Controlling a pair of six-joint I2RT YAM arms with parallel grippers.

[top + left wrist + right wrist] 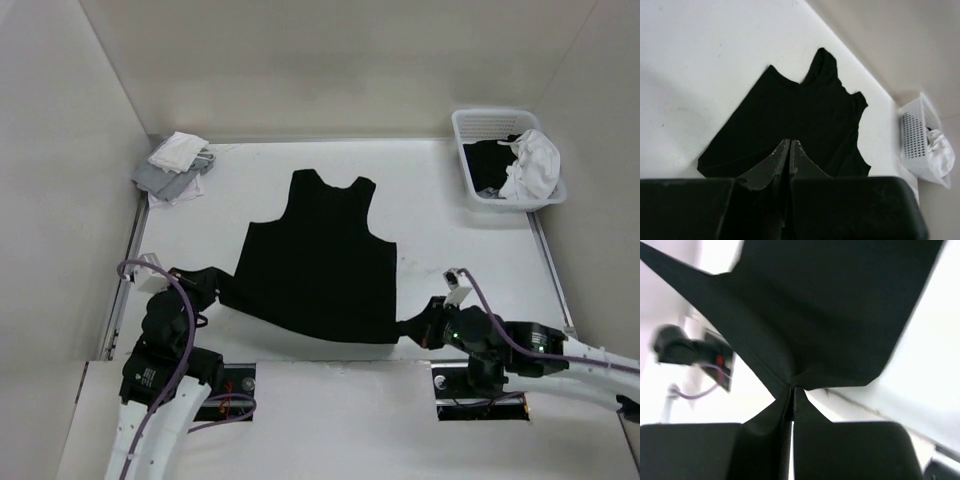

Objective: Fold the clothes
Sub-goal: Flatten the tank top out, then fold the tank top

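The clothes [320, 260], a plain black sleeveless garment, lie with the far part on the white table [450, 230] and the near hem held up, neck toward the far side. My left gripper [212, 286] is at the near left hem corner, shut on the fabric. In the left wrist view the garment lies beyond its closed tips [790, 141]. My right gripper [412, 328] is at the near right hem corner. The right wrist view shows its tips [792, 388] pinched on a raised fold of the black cloth [830, 315], which is pulled taut and lifted there.
A white plastic basket [470, 135] holding white and dark cloth stands at the back right, also seen in the left wrist view [912, 145]. A pile of white and light-grey cloths [178, 162] lies at the back left. Walls enclose the table.
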